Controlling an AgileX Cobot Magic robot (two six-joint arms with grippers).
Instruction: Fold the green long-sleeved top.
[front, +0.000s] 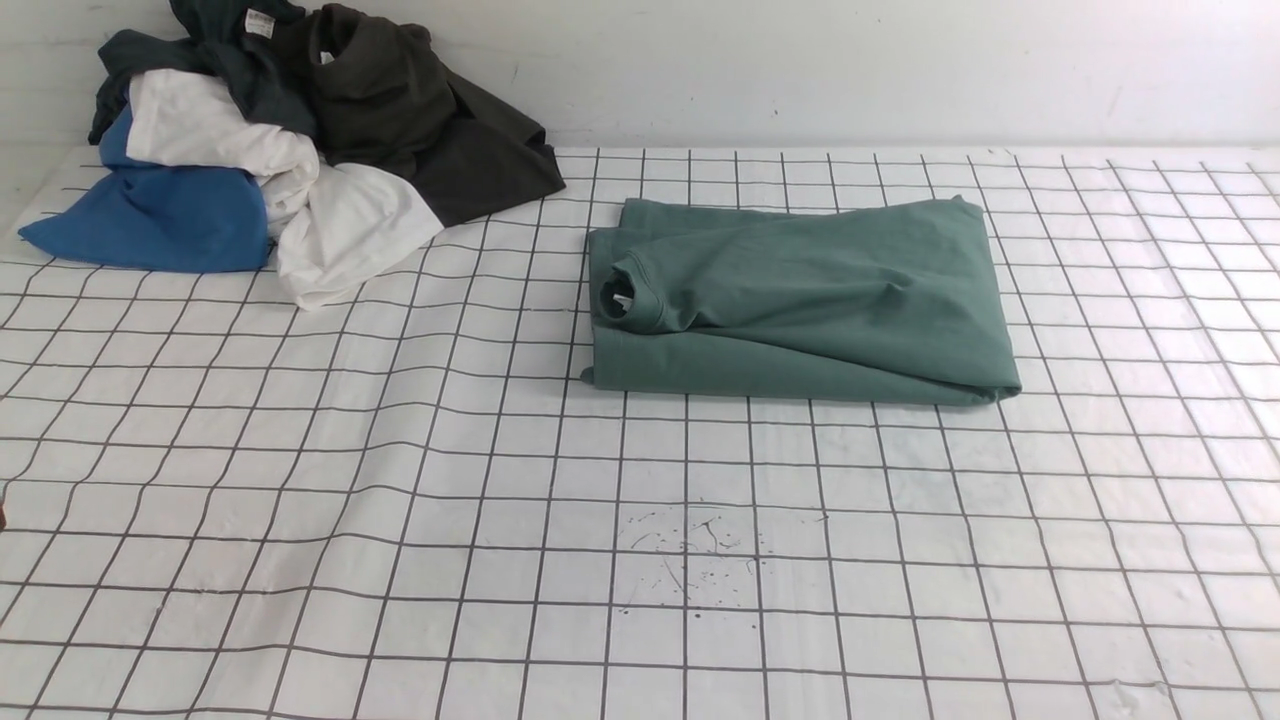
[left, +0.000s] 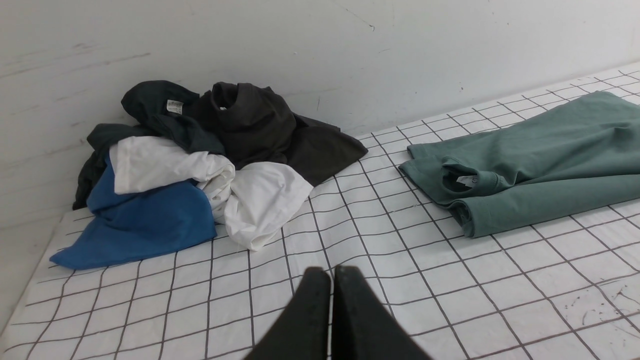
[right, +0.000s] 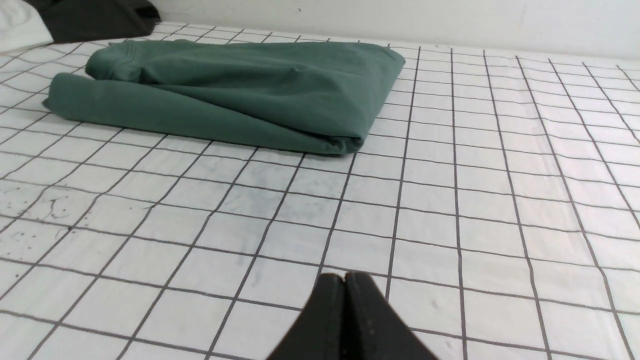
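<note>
Both tools, left (left: 330, 272) and right (right: 345, 277), have their jaws pressed together, holding nothing, each above bare worktop (front: 400, 560) and well apart from the top (front: 800, 300). The top lies as a compact rectangle at mid-worktop, collar on the left side; folding appears complete, which would explain the tools standing clear. A clothes pile (front: 290, 150) occupies the far-left corner, obstructing nothing.

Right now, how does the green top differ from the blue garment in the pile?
The green long-sleeved top is folded into a flat rectangle; the blue garment is crumpled. The green top lies alone mid-table; the blue one sits at the pile's front, under white cloth. Both rest on the gridded table cover, untouched by either gripper.
</note>
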